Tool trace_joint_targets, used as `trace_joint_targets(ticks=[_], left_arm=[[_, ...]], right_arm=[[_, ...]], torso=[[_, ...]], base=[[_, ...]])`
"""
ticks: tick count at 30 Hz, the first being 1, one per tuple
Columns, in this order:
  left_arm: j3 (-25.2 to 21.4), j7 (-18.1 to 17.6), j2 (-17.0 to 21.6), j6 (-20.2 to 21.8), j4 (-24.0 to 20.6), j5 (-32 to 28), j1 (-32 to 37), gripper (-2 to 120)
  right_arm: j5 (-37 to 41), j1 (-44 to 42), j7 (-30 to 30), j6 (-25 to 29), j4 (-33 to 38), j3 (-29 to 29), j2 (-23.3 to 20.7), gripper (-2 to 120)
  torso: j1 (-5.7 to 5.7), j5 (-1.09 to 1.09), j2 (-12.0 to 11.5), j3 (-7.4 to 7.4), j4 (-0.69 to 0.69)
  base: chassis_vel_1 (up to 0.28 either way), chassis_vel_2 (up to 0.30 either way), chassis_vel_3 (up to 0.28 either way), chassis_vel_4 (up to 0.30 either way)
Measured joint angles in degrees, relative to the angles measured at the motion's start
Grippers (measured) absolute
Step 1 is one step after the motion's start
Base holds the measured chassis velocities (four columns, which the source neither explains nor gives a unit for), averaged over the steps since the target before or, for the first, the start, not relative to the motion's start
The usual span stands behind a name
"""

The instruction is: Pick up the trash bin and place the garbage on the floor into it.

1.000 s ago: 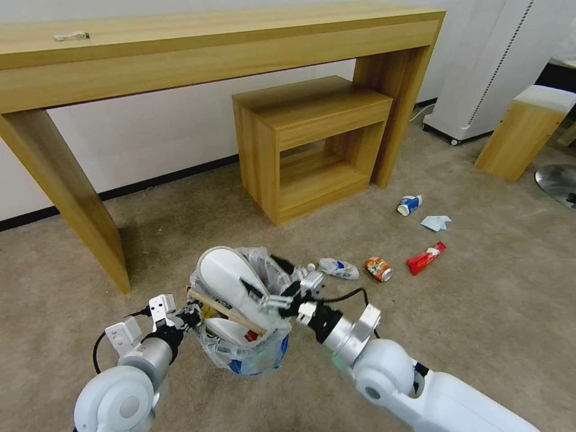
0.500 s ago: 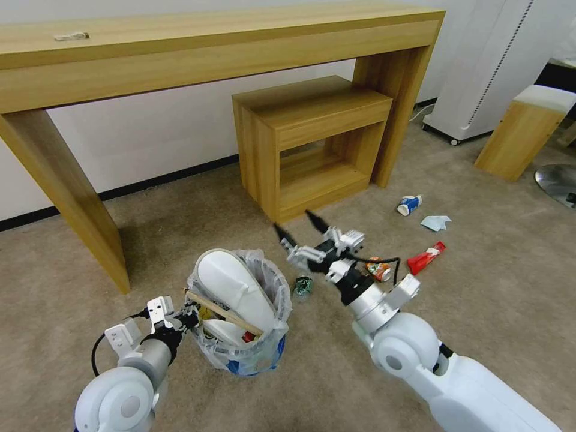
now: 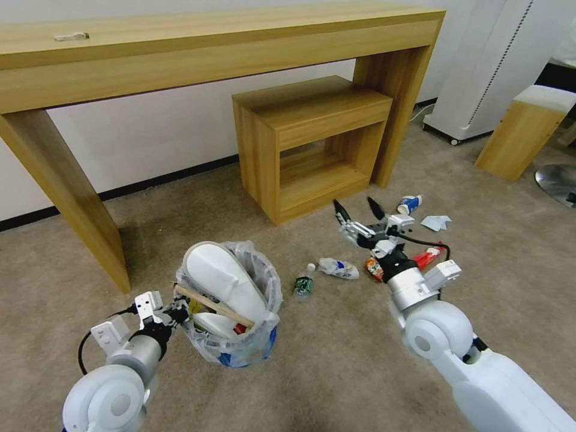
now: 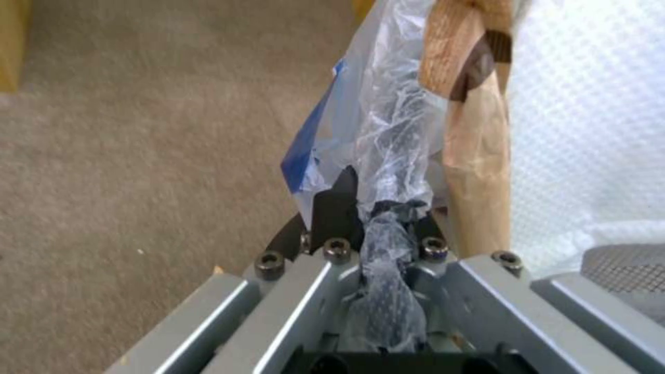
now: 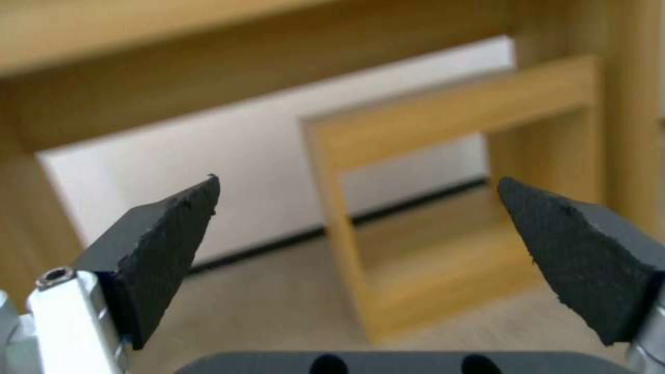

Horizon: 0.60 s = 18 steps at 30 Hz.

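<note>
The trash bin (image 3: 231, 312) is taken as the landmark. It is seen nearest the robot on the floor (image 3: 336, 360), lined with a crinkled clear bag, with a white slipper (image 3: 219, 279) standing in it and a wooden stick (image 3: 213, 304) lying across its mouth. The left gripper (image 3: 174, 313) is set against the bin's rim on the robot's left; in the left wrist view (image 4: 377, 218) its jaws are seen clamped on a twisted fold of the bag at the rim.

Just beyond the bin, to the robot's right, a clear bottle (image 3: 303, 282) lies with its long axis pointing roughly away from the robot. Further right a crumpled white wrapper (image 3: 339, 268) is noted, then a crushed can (image 3: 374, 268) and a red wrapper (image 3: 429, 257). Farther still lie a blue-white cup (image 3: 409, 204) and a tissue (image 3: 436, 222).

The right gripper (image 3: 359, 211) is held in the air well to the right of the bin, over the can and the red wrapper, its black fingers (image 5: 170, 244) spread wide and empty. The remaining litter is judged to lie on the right arm's side, below and slightly nearer than its fingertips, so a downward reach is called for.
</note>
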Motion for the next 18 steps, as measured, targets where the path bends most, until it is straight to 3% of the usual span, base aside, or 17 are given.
trace_joint_targets(ticks=[9, 18], left_arm=[[-3.09, 0.47, -0.76, -1.27, 1.23, 1.49, 0.28, 2], [-6.33, 1.32, -2.51, -2.33, 2.54, 3.27, 0.64, 2]], right_arm=[[-1.23, -1.6, 3.25, -2.08, -3.46, 1.79, 0.66, 100], [-3.99, -2.04, 3.3, 0.09, -7.36, 1.86, 1.75, 100]], torso=[[0.0, -0.02, 0.0, 0.0, -0.01], [0.0, -0.01, 0.0, 0.0, 0.0]], base=[[0.0, 0.0, 0.0, 0.0], [0.0, 0.0, 0.0, 0.0]])
